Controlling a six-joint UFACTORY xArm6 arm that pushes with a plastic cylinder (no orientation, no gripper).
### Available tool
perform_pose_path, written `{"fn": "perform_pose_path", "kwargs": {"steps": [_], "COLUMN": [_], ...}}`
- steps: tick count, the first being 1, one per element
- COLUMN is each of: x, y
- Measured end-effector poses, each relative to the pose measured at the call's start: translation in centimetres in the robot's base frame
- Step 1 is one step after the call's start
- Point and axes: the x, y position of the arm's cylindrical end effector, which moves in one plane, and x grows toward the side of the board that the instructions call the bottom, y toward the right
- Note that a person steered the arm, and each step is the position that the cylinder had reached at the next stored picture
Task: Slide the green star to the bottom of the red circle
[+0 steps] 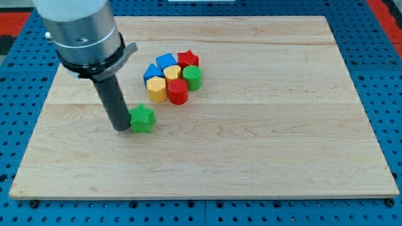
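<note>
The green star (142,119) lies on the wooden board (251,144), left of centre. My tip (121,129) rests on the board right at the star's left side, touching or nearly touching it. The red circle (178,91) stands up and to the right of the star, at the bottom of a tight cluster of blocks. A gap of bare board separates the star from the red circle.
The cluster also holds a yellow hexagon (156,88), a green circle (193,78), a red star (187,60), a blue cube (166,62), a blue triangle (151,72) and a small yellow block (172,71). The board edges border a blue pegboard (377,37).
</note>
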Motion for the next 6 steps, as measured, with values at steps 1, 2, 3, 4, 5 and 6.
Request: {"fn": "perform_pose_path", "kwargs": {"steps": [1,2,3,4,5,6], "x": [-0.6,-0.8,-0.3,4.2,5.5,4.0], "y": [2.2,4.2,3.9,0.6,4.7,9.0]}}
